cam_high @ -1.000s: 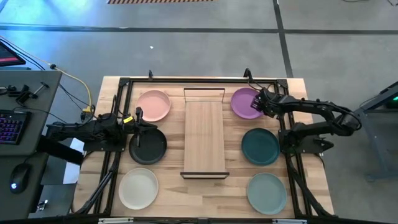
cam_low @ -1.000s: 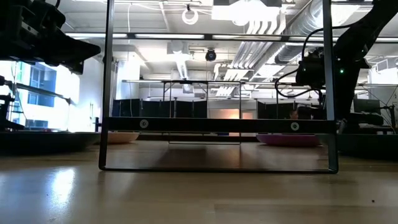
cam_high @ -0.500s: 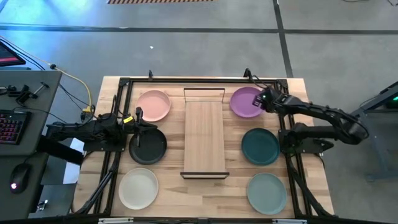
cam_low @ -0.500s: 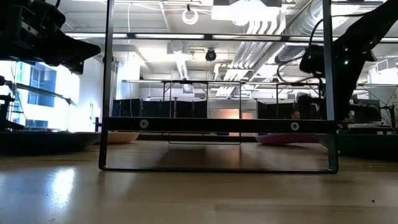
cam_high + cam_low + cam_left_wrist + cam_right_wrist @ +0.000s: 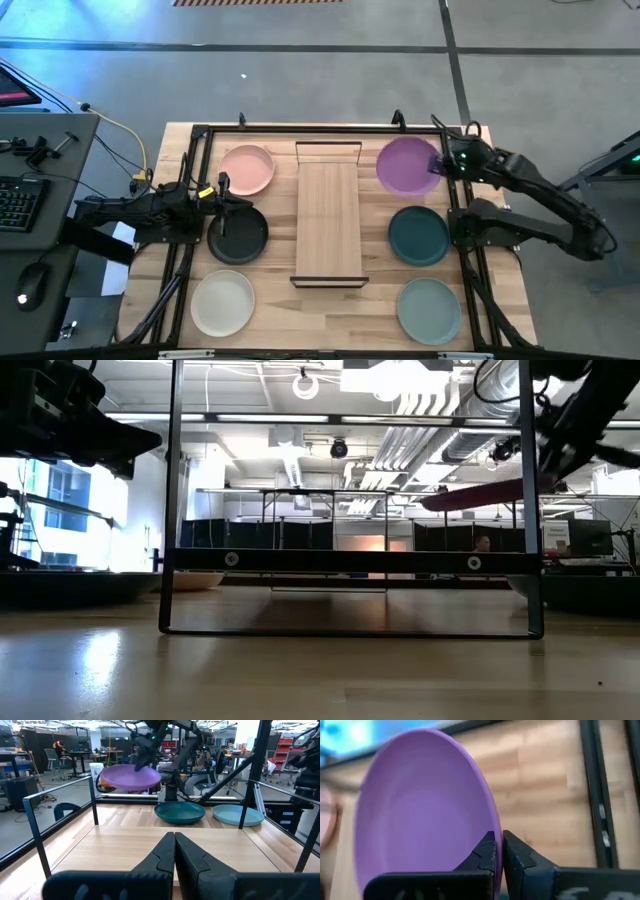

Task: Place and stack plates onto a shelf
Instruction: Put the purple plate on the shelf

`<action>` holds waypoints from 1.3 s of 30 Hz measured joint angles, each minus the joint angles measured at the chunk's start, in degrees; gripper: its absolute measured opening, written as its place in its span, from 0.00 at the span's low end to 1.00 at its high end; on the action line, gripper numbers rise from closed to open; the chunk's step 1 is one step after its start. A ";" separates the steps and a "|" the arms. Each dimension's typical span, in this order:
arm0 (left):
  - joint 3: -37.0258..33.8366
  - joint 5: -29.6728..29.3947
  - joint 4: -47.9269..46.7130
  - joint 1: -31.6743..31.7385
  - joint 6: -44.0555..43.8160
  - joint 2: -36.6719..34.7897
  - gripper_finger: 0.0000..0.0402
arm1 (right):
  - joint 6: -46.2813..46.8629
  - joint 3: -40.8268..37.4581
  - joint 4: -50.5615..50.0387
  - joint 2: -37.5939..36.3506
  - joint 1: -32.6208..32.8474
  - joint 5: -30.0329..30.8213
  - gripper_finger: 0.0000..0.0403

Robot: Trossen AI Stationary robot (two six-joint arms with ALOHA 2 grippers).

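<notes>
The purple plate (image 5: 407, 164) hangs in the air at the table's far right, with my right gripper (image 5: 446, 163) shut on it; the low view shows the purple plate (image 5: 478, 494) well above the table. The shelf (image 5: 329, 215) stands in the middle. The pink plate (image 5: 247, 169), black plate (image 5: 238, 238) and cream plate (image 5: 223, 302) lie flat to its left. The teal plate (image 5: 418, 235) and pale green plate (image 5: 429, 309) lie flat to its right. My left gripper (image 5: 222, 196) stays shut with nothing in it, raised between the pink and black plates. My right gripper pinches the purple plate's rim (image 5: 489, 831) between its two fingers, on the side nearest the table's right edge. The fingers come steeply down from the right. The plate is lifted clear and tilts slightly, its free edge (image 5: 430, 502) lower than the held side.
A black metal frame (image 5: 300, 129) runs around the table's working area, with uprights (image 5: 172, 500) near the plates. The shelf's black wire end (image 5: 328, 146) rises at its far side. A desk with a keyboard (image 5: 18, 200) stands left of the table.
My right gripper has shut on the purple plate's right rim, then risen and drawn back toward the table's right edge. The plate, which lay flat on the table, is now lifted clear and slightly tilted.
</notes>
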 joint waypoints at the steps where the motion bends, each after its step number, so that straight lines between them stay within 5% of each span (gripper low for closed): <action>1: -0.01 -0.01 -0.01 0.00 0.00 0.00 0.00 | 0.05 0.80 -1.75 -0.06 1.30 -0.75 0.00; 4: 0.01 -0.01 0.00 -0.01 0.00 0.01 0.00 | 3.11 0.96 -1.90 -0.02 5.95 -3.43 0.00; 9: -0.01 -0.01 -0.01 0.01 0.00 0.00 0.00 | 11.14 -4.12 12.46 2.84 15.99 -2.70 0.00; 17: -0.01 -0.01 0.00 0.00 0.00 0.00 0.00 | 18.08 -8.52 39.68 20.31 27.38 1.82 0.00; 31: 0.01 0.01 -0.02 0.01 0.00 0.00 0.00 | 16.66 3.46 46.58 45.88 27.57 4.48 0.00; 39: -0.01 0.00 0.00 -0.01 0.00 0.01 0.00 | 16.64 7.49 46.67 53.58 25.41 6.81 0.00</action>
